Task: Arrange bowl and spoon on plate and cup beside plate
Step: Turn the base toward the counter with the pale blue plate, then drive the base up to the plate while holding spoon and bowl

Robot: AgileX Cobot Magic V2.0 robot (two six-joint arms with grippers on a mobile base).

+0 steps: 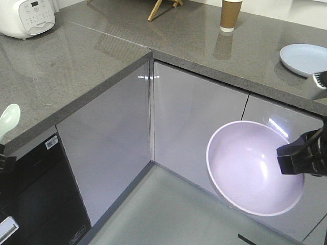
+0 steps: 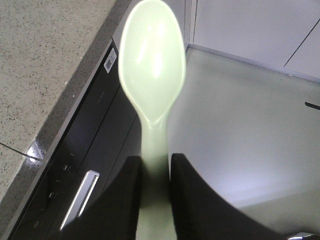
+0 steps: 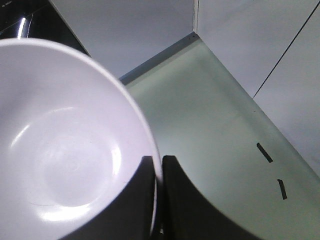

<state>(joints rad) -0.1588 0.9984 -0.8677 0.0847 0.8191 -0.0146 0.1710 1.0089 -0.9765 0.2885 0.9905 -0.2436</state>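
My right gripper point(image 1: 286, 155) is shut on the rim of the lavender bowl point(image 1: 253, 168), holding it tilted in the air in front of the cabinet doors; in the right wrist view the bowl point(image 3: 65, 145) fills the left side, pinched by my right gripper point(image 3: 157, 165). My left gripper point(image 2: 155, 165) is shut on the handle of the mint-green spoon point(image 2: 152, 65), whose head points up; the spoon point(image 1: 9, 121) shows at the left edge of the front view. The pale blue plate point(image 1: 304, 58) lies on the counter at the right. The brown cup point(image 1: 231, 15) stands upright at the counter's back.
An L-shaped grey stone counter point(image 1: 76, 66) wraps the corner. A white rice cooker point(image 1: 28, 18) stands at its far left and wooden legs point(image 1: 161, 7) at the back. Below are grey cabinet doors point(image 1: 194, 117), a black appliance point(image 1: 36, 194) and a pale floor point(image 1: 168, 214).
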